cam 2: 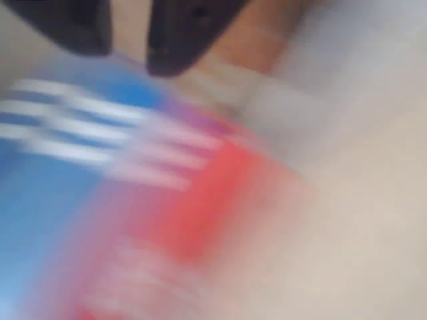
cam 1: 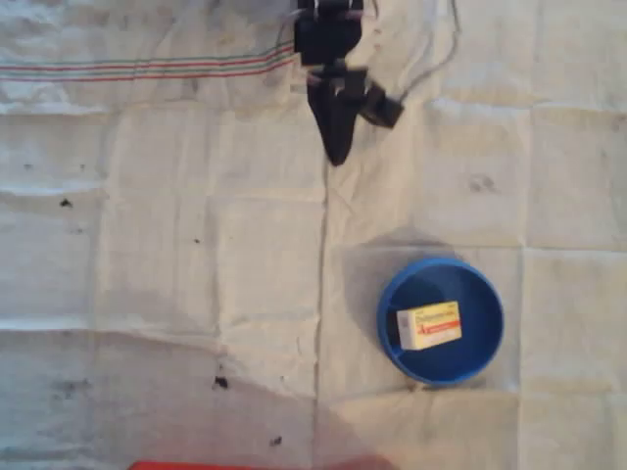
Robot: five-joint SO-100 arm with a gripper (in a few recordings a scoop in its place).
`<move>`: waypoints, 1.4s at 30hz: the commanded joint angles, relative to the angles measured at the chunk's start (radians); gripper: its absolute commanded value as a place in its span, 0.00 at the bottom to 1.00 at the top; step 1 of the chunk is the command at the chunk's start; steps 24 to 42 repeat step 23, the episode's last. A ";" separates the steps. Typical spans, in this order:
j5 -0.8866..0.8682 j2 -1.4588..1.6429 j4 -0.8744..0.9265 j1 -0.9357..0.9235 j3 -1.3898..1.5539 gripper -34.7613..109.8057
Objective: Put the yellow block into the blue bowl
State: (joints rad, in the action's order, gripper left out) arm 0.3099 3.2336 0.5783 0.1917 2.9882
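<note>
In the overhead view the yellow block (cam 1: 429,325) lies flat inside the blue bowl (cam 1: 441,276), on the bowl's flat bottom, with its red print facing up. My black gripper (cam 1: 338,155) hangs near the top centre, far up and left of the bowl. Its fingers taper to a single point and hold nothing. The wrist view is heavily motion-blurred. It shows the gripper (cam 2: 130,59) as two dark fingertips (cam 2: 180,40) at the top with a thin gap between them, over smears of blue, red and white.
A creased white cloth (cam 1: 176,245) covers the table, with thin red and green stripes (cam 1: 147,69) at the upper left. A red object (cam 1: 255,465) peeks in at the bottom edge. Cables (cam 1: 441,49) trail beside the arm at the top.
</note>
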 commanded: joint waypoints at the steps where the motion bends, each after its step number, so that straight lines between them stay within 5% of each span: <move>1: -0.058 0.100 -0.031 -0.032 0.017 0.24; 42: -0.067 0.086 0.003 0.094 0.215 0.24</move>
